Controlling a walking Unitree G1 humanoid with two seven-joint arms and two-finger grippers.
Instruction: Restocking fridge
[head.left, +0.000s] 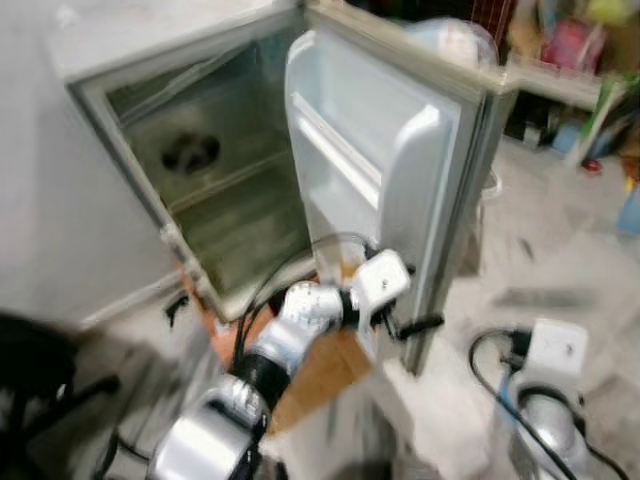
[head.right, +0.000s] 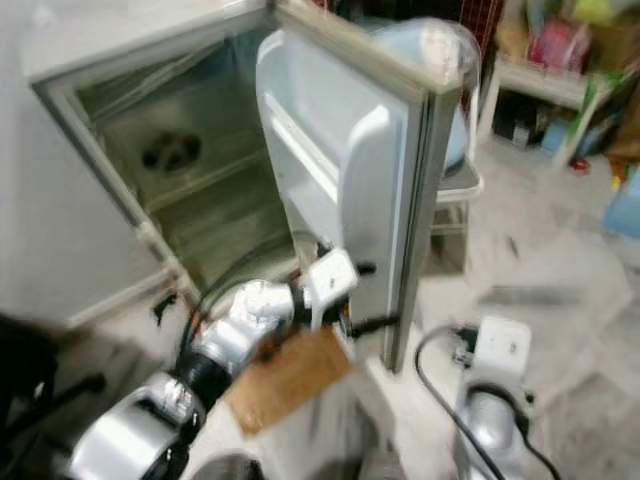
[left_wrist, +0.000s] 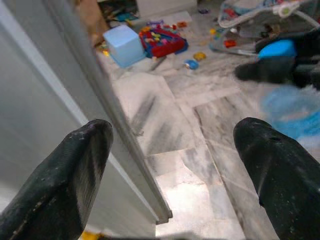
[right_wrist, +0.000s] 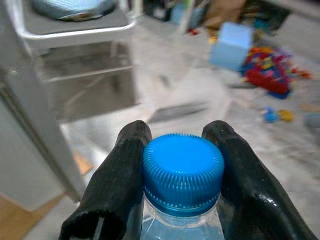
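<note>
The small fridge stands open, a dark round object inside, and its white door swings out toward me. My left gripper is open at the door's lower corner, with the door's outer edge running between its black fingers. From the head, that left arm reaches up from below to the door's bottom. My right gripper is shut on the neck of a clear water bottle, just under its blue cap. The right arm is held low on the right, beside the door.
A brown cardboard sheet lies on the floor under the door. Behind the door stands a chair with a blue cushion. A light blue box and scattered toys lie on the marble floor to the right. A black chair base is at left.
</note>
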